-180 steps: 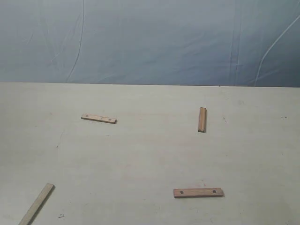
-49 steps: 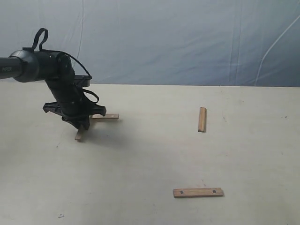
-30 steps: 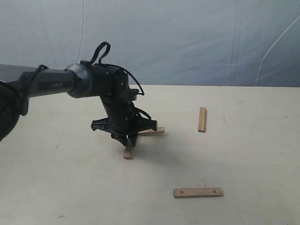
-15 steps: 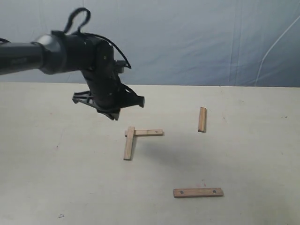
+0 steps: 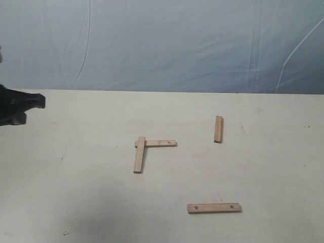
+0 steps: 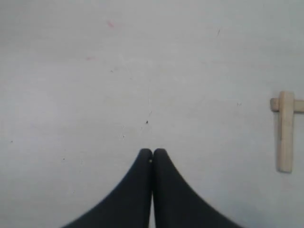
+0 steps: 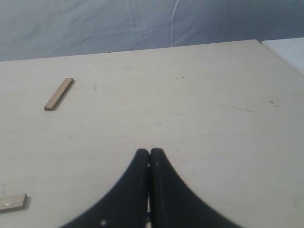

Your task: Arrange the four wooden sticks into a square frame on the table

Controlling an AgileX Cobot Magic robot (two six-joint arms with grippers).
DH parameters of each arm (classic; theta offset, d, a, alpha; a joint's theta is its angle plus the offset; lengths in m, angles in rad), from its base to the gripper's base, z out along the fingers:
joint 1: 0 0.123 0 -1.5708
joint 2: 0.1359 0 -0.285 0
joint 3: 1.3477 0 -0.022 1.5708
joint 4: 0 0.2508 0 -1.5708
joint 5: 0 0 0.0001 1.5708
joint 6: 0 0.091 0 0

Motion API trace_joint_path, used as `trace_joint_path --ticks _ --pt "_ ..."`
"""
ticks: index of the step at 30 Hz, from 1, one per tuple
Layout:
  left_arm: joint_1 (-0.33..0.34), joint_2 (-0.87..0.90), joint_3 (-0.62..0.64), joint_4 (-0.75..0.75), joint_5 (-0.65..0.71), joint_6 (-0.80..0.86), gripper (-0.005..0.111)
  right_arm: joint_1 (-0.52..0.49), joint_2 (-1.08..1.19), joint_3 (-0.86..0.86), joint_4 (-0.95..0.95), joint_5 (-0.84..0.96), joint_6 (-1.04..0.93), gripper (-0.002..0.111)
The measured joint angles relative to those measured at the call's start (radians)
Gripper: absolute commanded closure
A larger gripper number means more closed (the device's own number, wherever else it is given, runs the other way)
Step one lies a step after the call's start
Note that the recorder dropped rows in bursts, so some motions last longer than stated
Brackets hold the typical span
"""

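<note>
Withdrawn leftward, the left end effector (image 6: 152,153) is pinched closed and empty, like the right end effector (image 7: 149,153), leaving two sticks (image 5: 140,152) overlapped as the square's first corner.

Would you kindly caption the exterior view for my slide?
Two sticks overlap in an L on the table; two others lie apart.

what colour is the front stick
Light brown stick, dark hole near each end; exterior view.

Light-brown sticks (image 5: 139,155) — cream table (image 5: 76,202) (faintly speckled).
</note>
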Motion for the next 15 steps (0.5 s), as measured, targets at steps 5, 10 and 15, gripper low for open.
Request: trace_joint_path --ticks 5,10,15 --pt "0.000 -0.302 0.190 -0.059 -0.151 -0.004 0.107 0.000 0.000 0.000 -0.004 -0.002 0.000 0.109" --pt "-0.011 -0.602 0.369 -0.087 -0.230 -0.004 0.107 0.000 0.000 0.000 -0.010 -0.008 0.000 0.109" --pt "-0.011 -0.923 0.498 -0.122 -0.266 -0.004 0.107 0.000 0.000 0.000 -0.010 -0.010 0.000 0.109"
